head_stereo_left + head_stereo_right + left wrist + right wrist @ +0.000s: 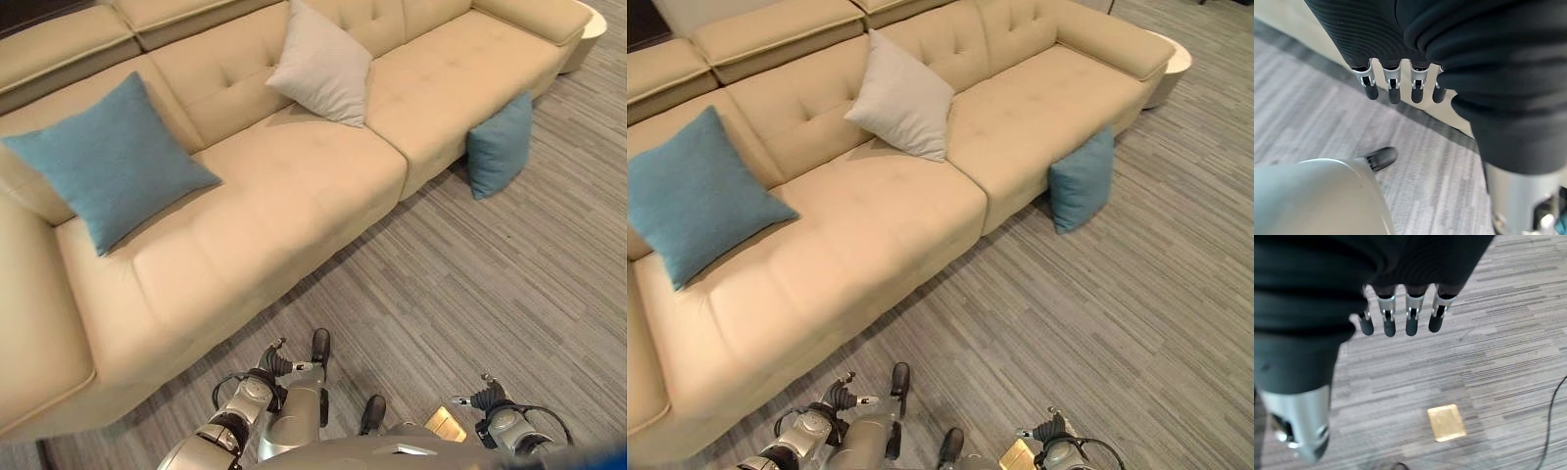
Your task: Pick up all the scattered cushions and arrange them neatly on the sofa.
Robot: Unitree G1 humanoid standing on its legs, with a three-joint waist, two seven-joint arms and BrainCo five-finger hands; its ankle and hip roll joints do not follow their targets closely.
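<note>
A beige sofa stretches across the view. One blue cushion leans on its backrest at the left, and a grey cushion leans on the backrest near the middle. A second blue cushion stands on the floor, propped against the sofa's front at the right. My left hand hangs low in front of the sofa with straight fingers holding nothing. My right hand hangs over the carpet, its fingers straight and empty too. Both hands are far from every cushion.
A round white side table stands at the sofa's far right end. A small gold square plate lies on the grey striped carpet near my right hand. Open carpet lies between me and the floor cushion.
</note>
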